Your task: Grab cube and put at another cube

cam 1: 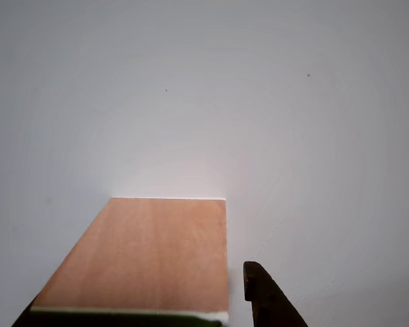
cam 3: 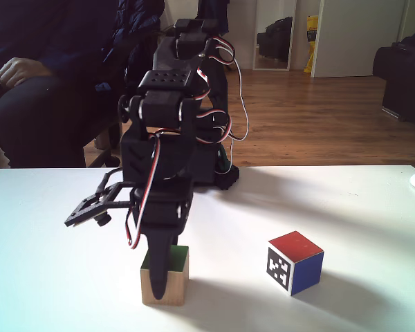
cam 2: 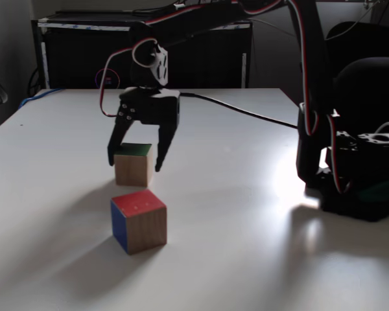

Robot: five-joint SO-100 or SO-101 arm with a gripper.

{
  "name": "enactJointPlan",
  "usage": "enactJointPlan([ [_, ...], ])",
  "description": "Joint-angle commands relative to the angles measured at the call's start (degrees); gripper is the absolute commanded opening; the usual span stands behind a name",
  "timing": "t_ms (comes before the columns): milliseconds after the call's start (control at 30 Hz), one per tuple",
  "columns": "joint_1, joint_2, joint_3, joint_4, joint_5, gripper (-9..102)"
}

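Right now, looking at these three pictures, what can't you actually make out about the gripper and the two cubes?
- Contact: in a fixed view the gripper straddles the wooden cube; whether its fingers touch it is unclear.
- Wooden cube's front: in a fixed view one finger covers part of it.
- Marker cube: its far faces are turned away in both fixed views.
- Other view: the cube and finger are cut off by the bottom edge.

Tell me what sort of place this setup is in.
Probably a room in a home, used as a hobby workspace: a white table, a wooden floor with a mirror leaning on the wall, and a person seated behind the arm.
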Motion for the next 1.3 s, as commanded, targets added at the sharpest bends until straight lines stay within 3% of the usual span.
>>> enactJointPlan([
  [0,-0.62,0.35,-2.37,-0.53,0.44,34],
  [900,-0.97,3.96,-2.55,-0.09,3.25,13],
  [1267,-8.96,22.85,4.13,6.15,6.15,13],
])
